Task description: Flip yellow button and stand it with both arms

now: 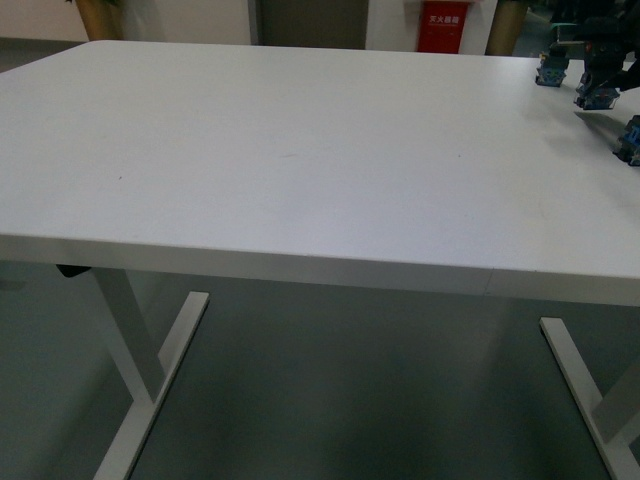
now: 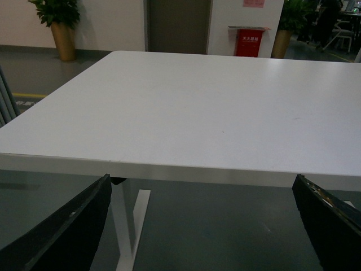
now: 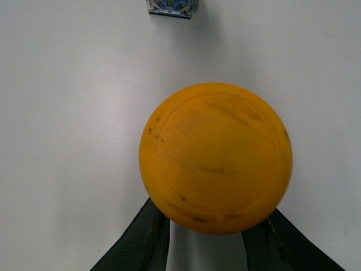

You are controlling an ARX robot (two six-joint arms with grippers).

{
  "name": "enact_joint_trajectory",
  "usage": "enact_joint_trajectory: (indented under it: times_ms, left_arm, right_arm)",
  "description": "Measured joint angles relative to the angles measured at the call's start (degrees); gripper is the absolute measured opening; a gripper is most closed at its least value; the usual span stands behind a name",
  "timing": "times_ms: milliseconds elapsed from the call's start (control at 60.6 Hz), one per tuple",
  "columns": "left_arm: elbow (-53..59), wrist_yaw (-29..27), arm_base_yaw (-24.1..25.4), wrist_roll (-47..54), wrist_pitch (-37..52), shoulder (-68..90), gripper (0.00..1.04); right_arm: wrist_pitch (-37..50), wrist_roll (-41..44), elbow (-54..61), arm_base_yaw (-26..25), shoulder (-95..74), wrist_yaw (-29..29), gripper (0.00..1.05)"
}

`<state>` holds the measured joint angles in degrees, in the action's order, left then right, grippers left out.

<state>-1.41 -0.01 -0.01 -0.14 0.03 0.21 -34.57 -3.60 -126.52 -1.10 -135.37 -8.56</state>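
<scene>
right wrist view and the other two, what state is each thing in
yellow button: cap faces the right wrist camera, body hidden beneath it
right claw: fingers run in under the cap on both sides, grip hidden
left claw: open, empty
other buttons: too blurred to tell

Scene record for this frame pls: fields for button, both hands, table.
table: white top, mostly bare in the front view
yellow button: round cap faces the right wrist camera, hiding its body
right hand: fingers flank the button below the cap; contact hidden, so grip unconfirmed
left hand: open, holding nothing, short of the table's near edge
other: blue-grey contact block on the table beyond the yellow button
</scene>
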Motion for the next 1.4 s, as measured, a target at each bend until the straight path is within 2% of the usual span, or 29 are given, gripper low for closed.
enact_joint_trajectory:
  times_ms: [610, 627, 742, 1056, 1402]
  left_arm:
    - [0.0, 0.0, 0.0, 0.0, 0.0, 0.0, 0.99]
    - [0.0, 0.0, 0.0, 0.0, 0.0, 0.0, 0.99]
    - [0.0, 0.0, 0.0, 0.0, 0.0, 0.0, 0.99]
    - [0.0, 0.0, 0.0, 0.0, 0.0, 0.0, 0.99]
    - [0.0, 0.0, 0.0, 0.0, 0.0, 0.0, 0.99]
  right_arm:
    - [-0.8, -0.4, 1.6, 0.7, 0.0, 0.0, 0.3]
    - [-0.8, -0.4, 1.6, 0.7, 0.0, 0.0, 0.31]
    - [-0.6, -0.3, 1.9, 0.7, 0.0, 0.0, 0.56]
    - [0.4, -0.4, 2.2, 0.7, 0.0, 0.0, 0.98]
    - [0.6, -0.5, 2.2, 0.8, 0.0, 0.0, 0.98]
